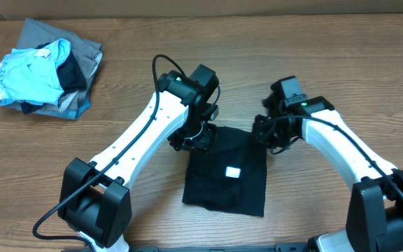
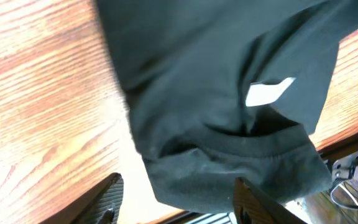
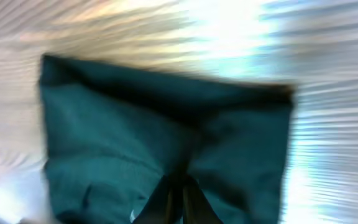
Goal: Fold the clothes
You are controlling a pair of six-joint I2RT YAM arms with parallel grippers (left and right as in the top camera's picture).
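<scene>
The black shirt [image 1: 224, 175] lies folded into a rough rectangle at the table's middle, its white label [image 1: 233, 171] facing up. My left gripper [image 1: 196, 140] is at the shirt's far left corner. In the left wrist view it [image 2: 179, 200] is open, with the collar edge of the shirt [image 2: 229, 112] and the label [image 2: 267, 92] just in front of the fingers. My right gripper [image 1: 266, 134] is at the far right corner. In the blurred right wrist view its fingers [image 3: 180, 194] are shut, and a crease of the shirt [image 3: 135, 130] runs up to the tips.
A pile of light-blue and grey garments [image 1: 44, 70] lies at the far left of the wooden table [image 1: 117, 42]. Both arms reach in from the near edge on either side of the shirt.
</scene>
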